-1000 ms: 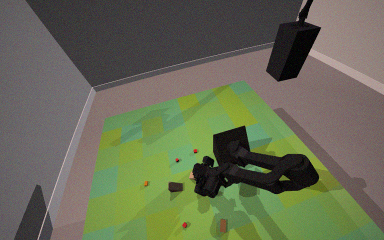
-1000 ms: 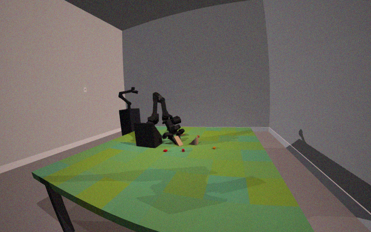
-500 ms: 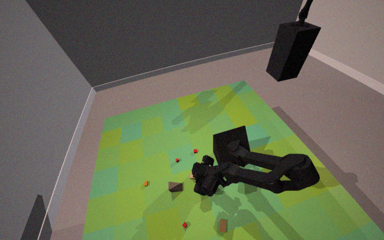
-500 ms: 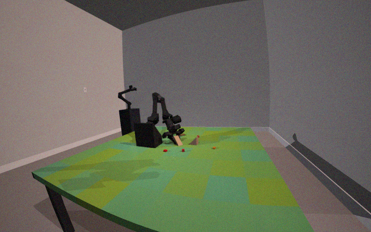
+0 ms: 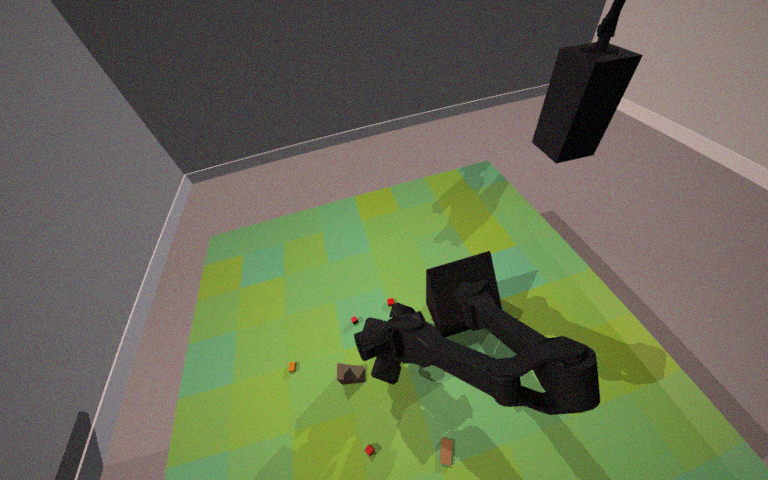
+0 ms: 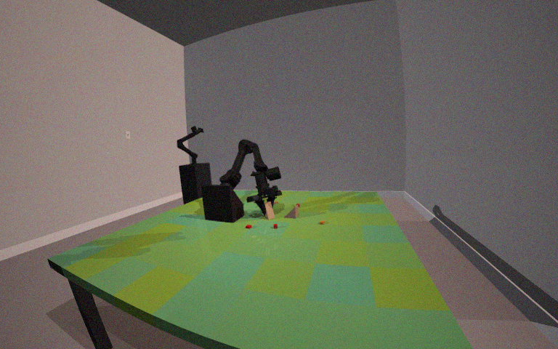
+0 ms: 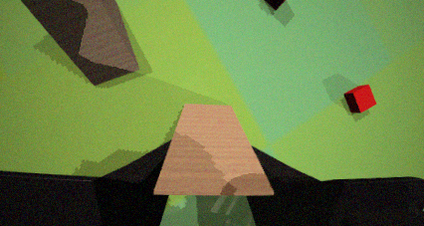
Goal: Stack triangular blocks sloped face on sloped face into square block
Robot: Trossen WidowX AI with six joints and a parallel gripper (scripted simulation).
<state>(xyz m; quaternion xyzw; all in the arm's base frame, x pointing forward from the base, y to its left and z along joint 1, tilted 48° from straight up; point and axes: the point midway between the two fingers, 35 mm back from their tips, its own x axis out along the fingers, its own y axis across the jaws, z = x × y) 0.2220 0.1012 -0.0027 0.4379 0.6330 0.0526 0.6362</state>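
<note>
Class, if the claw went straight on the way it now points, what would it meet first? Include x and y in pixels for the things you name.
Probably the green patchwork table (image 5: 269,344) (image 6: 338,276) (image 7: 164,94), below the claw (image 6: 269,211) (image 7: 208,145); the remaining gap is unclear.

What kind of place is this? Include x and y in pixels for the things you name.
Probably a robot test room: a black arm (image 5: 498,371) (image 6: 247,149) grips a wooden block (image 6: 269,211) (image 7: 211,151) at a patchwork-coloured table (image 5: 257,386) (image 6: 213,276), and a second arm (image 5: 609,22) (image 6: 183,143) stands behind.

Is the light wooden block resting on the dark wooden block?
No, the light wooden block is between the end effector's fingers, apart from the dark wooden block.
</note>
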